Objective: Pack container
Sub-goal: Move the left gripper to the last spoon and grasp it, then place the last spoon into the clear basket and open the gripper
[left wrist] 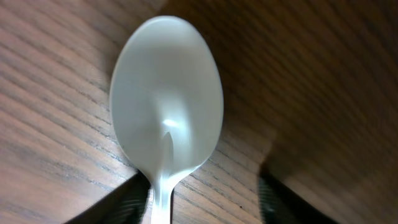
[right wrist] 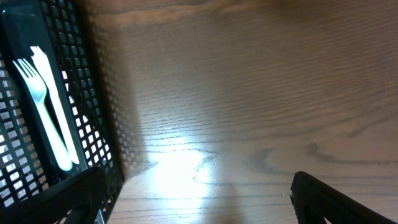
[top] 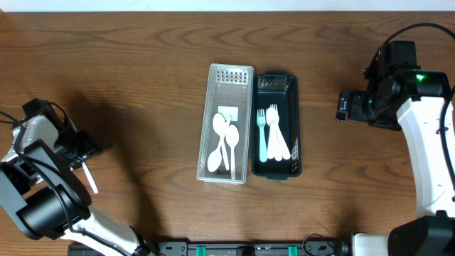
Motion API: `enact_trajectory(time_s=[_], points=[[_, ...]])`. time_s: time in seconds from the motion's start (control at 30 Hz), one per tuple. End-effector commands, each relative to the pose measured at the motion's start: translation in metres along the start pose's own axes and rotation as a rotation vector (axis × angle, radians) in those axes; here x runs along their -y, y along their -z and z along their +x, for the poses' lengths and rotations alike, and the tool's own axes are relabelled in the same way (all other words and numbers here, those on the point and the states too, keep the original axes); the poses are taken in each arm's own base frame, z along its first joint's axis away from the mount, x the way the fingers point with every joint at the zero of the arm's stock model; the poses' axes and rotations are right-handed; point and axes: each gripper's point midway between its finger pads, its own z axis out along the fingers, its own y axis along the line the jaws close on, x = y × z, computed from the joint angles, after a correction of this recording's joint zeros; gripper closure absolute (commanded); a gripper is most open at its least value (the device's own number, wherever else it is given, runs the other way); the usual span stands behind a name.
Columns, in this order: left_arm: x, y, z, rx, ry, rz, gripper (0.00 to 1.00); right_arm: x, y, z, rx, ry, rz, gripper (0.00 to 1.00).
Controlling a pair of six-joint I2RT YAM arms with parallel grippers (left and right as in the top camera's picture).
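Overhead: my left fingers (top: 84,151) sit near the left edge of the worktop (top: 142,85), closing on the handle of a white spoon (top: 89,178); its handle tip sticks out toward the front edge. Mid-worktop, the white basket (top: 226,71) holds three spoons (top: 225,142); touching it on the right, the black basket (top: 291,92) holds forks (top: 274,135), one pale blue. My right fingers (top: 343,107) hover near the right edge, well apart from both baskets, nothing in them; how wide they stand I can't tell here.

Left wrist: spoon bowl (left wrist: 166,93) fills the frame, lying on the wood. Looks like thin plastic, so light, slick, a bit bendy. Grip still open around the handle, not the bowl; gentle squeeze next. Handle is cut off at the bottom, eventual pinch point hidden.

Right wrist: fingertips (right wrist: 339,202) spread wide and empty, bare wood between. Black basket wall (right wrist: 99,99) at left, forks (right wrist: 46,106) seen through the mesh. Most of the basket is cut off.
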Motion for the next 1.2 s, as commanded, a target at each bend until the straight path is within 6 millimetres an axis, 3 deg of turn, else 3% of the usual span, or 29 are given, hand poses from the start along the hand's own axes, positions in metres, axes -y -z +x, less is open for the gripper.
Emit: enact_trajectory(time_s=[0.0,0.33,0.5,0.53,0.57,0.73,0.87,0.97,1.07,1.17], points=[[-0.003,-0.025,0.021,-0.099,0.003,-0.01,0.52,0.001,0.001,0.0,0.0,0.007,-0.006,0.03],[-0.002,-0.025,0.021,-0.102,0.021,-0.01,0.78,0.001,0.001,0.0,0.0,0.01,-0.006,0.03],[-0.002,-0.025,0.021,-0.102,0.025,-0.01,0.81,0.001,0.001,0.0,0.0,0.01,-0.006,0.03],[-0.003,-0.025,0.021,-0.102,0.036,-0.011,0.91,0.001,0.001,0.0,0.0,0.01,-0.006,0.03],[-0.003,-0.025,0.021,-0.101,0.047,-0.012,0.93,0.001,0.001,0.0,0.0,0.01,-0.006,0.03],[-0.002,-0.017,0.016,-0.094,0.115,-0.014,0.94,0.001,0.001,0.0,0.001,0.01,-0.006,0.03],[0.018,0.011,0.005,-0.07,0.118,0.075,0.94,0.001,0.001,0.0,0.001,0.01,-0.006,0.03],[0.04,0.048,-0.002,-0.002,0.073,0.122,0.94,0.001,0.001,-0.001,0.001,0.01,-0.006,0.03],[0.078,0.093,0.001,0.111,-0.032,0.179,0.94,0.001,0.001,-0.001,0.003,0.01,-0.006,0.02],[0.123,0.138,0.016,0.234,-0.185,0.216,0.94,0.0,0.001,-0.002,0.007,0.01,-0.007,0.03]])
